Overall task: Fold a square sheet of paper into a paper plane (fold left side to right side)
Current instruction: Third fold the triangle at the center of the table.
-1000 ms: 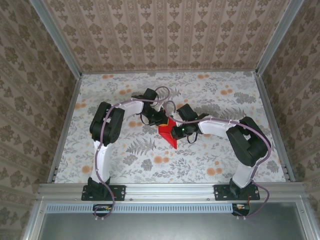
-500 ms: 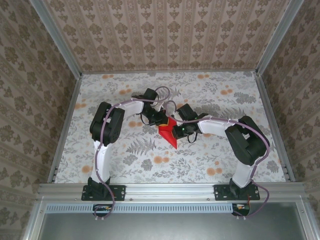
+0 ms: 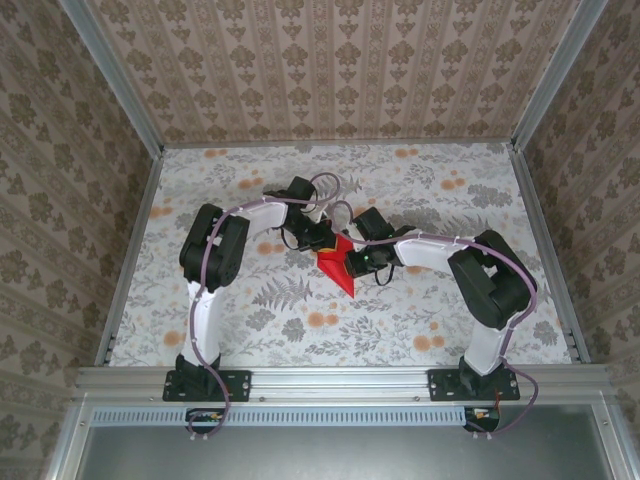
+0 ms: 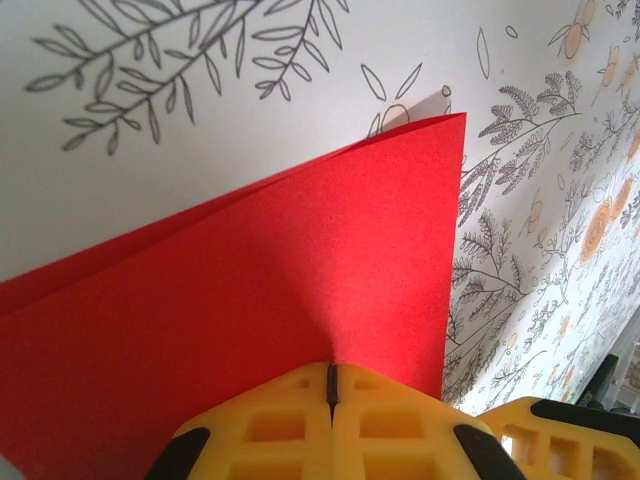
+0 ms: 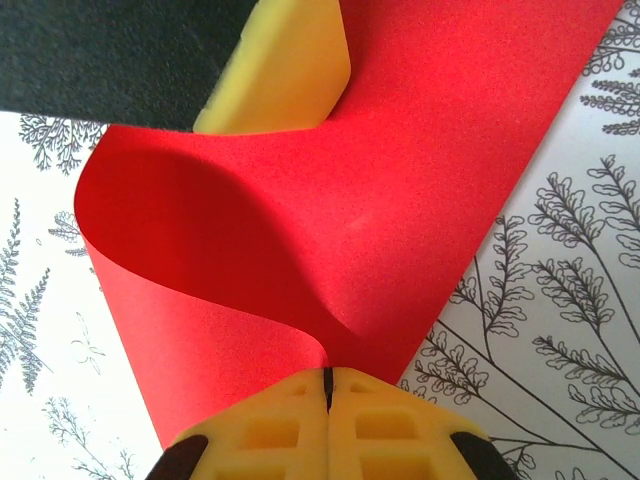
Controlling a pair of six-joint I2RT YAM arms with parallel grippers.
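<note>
**Both pinching the red sheet, mid-table**

Got the left gripper (image 4: 330, 385) with its yellow tips pressed together, pinching one edge of the square sheet of paper (image 4: 280, 270). Two red layers on show there, so looks doubled over. Same deal with the right gripper (image 5: 327, 385): clamped on a red edge, with the sheet curling up and over toward another yellow finger (image 5: 280, 70). From up top, meeting nose to nose around the paper over the middle of the floral tablecloth (image 3: 420, 320), with one pointed corner aimed at the near edge.

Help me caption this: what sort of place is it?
Likely a robot test booth: wallpapered walls in a metal frame, a flowered table, left arm and right arm pinching red paper.
</note>
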